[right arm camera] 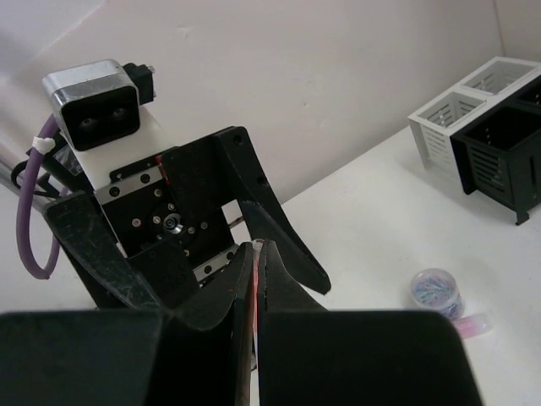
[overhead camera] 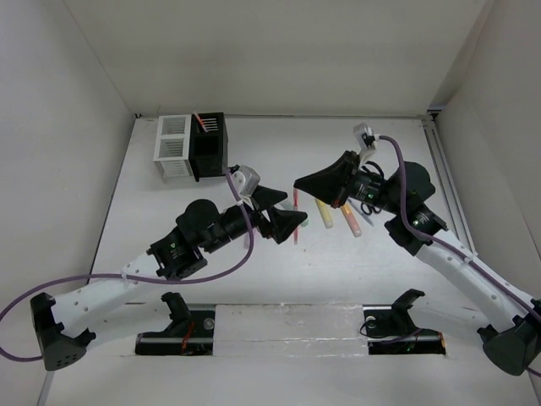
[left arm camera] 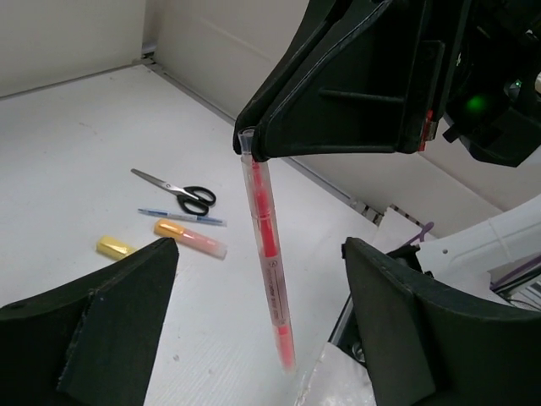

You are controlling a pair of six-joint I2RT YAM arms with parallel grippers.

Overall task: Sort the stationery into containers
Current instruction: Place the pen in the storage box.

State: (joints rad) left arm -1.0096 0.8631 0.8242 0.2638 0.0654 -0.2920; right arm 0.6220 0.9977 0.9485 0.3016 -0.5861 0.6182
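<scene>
My right gripper is shut on the top end of a red pen, which hangs almost upright with its tip well above the table. My left gripper is open, one finger on each side of the pen, and neither touches it. Scissors, a blue pen, an orange marker and a yellow marker lie on the table beyond. A small round item lies to the right in the right wrist view. The white container and the black container stand joined at the back left.
White walls close the table on the left, back and right. A red-tipped pen stands in the black container. Both arm bases sit on a rail at the near edge. A purple cable trails from the left arm.
</scene>
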